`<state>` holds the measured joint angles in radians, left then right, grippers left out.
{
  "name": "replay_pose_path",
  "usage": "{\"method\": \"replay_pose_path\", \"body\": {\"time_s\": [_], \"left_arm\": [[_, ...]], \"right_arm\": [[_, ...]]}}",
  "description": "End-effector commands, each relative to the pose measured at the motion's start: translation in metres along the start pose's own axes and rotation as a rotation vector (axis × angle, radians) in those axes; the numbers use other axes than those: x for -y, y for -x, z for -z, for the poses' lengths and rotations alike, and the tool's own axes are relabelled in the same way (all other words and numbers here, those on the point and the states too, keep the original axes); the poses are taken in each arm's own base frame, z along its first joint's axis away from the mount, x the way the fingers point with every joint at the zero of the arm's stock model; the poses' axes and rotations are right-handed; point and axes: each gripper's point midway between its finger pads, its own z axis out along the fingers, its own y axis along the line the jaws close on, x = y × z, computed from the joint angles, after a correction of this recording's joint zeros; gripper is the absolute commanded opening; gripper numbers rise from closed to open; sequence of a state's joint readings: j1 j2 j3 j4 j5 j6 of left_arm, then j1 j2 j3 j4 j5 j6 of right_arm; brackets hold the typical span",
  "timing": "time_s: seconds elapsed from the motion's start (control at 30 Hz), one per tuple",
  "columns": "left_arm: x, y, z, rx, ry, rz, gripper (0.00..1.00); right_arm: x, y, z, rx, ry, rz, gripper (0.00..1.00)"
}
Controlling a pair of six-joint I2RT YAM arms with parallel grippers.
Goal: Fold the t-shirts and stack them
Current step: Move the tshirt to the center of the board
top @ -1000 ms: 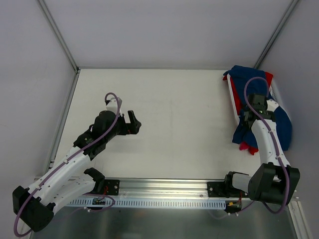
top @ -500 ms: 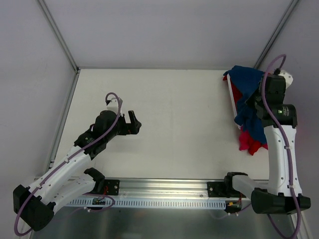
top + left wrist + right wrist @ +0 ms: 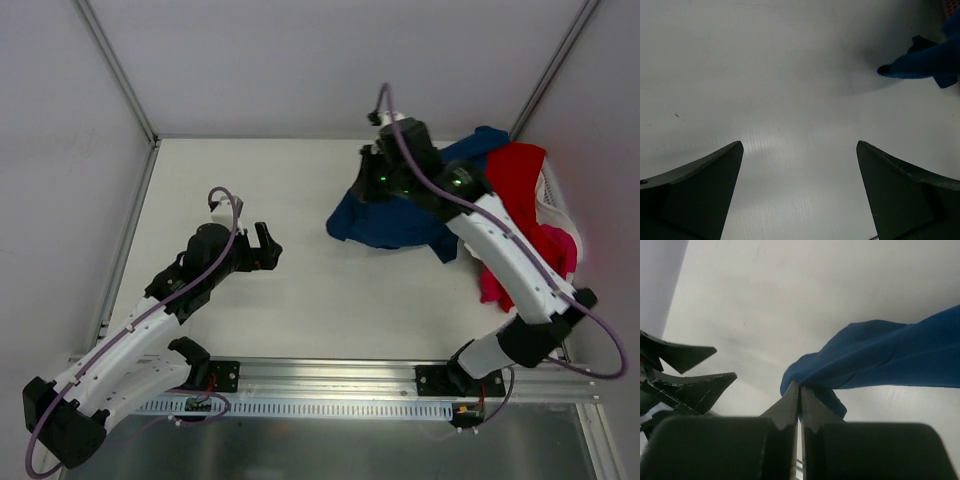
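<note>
- Where the white plastic basket (image 3: pixel 552 205) sits at the far right of the table (image 3: pixel 300 180), cloth covers nearly all of it; only a pale strip of its wall shows between the garments.
- The red t-shirt (image 3: pixel 520 175) is heaped over the top of the basket; it hides whatever lies beneath it.
- The pink t-shirt (image 3: pixel 556 248) is bunched at the basket's near side, with a fold spilling down beside the right arm; whether it lies inside the basket or only hangs over the rim cannot be told.
- The navy t-shirt (image 3: pixel 390 215) is mostly out of the basket; it hangs as a loose, crumpled drape over the back middle of the table; its far end trails right towards the basket and meets the red t-shirt there; the chest print is not in sight.
- The right gripper (image 3: pixel 799 390) has its jaws pressed together with no gap between them, pinching an edge fold of the navy t-shirt; in the wrist view the cloth runs off to the right from the pinch.
- The left gripper (image 3: pixel 268 245) has its jaws spread wide with nothing between them; it hangs over bare table left of centre, well apart from the navy t-shirt; in its wrist view only a dark blue tip of that shirt shows at the upper right.
</note>
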<state>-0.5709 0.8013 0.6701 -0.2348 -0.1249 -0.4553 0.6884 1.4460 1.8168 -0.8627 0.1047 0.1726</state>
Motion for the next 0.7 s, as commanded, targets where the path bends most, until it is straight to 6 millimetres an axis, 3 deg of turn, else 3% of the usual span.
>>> {"method": "replay_pose_path", "body": {"time_s": [0.0,0.03,0.1,0.13,0.37,0.5,0.67], "left_arm": [[-0.001,0.012,0.007,0.059,0.006,-0.021,0.99],[-0.001,0.012,0.007,0.064,0.008,-0.020,0.99],[-0.004,0.014,0.010,0.080,0.020,-0.018,0.99],[-0.004,0.015,0.011,0.085,0.019,-0.017,0.99],[-0.012,0.024,0.024,0.148,0.046,0.004,0.99],[-0.016,0.030,0.033,0.199,0.054,0.019,0.99],[-0.013,0.025,0.033,0.182,0.040,0.011,0.99]], "right_arm": [[-0.074,-0.019,-0.017,-0.064,0.121,0.077,0.01],[-0.087,-0.034,-0.038,-0.116,0.123,0.096,0.01],[-0.125,-0.042,-0.039,-0.128,0.189,0.135,0.00],[-0.136,-0.055,-0.054,-0.165,0.188,0.158,0.01],[-0.185,-0.098,-0.083,-0.251,0.259,0.178,0.01],[-0.195,-0.119,-0.106,-0.299,0.265,0.160,0.01],[-0.171,-0.123,-0.125,-0.269,0.141,0.186,0.01]]}}
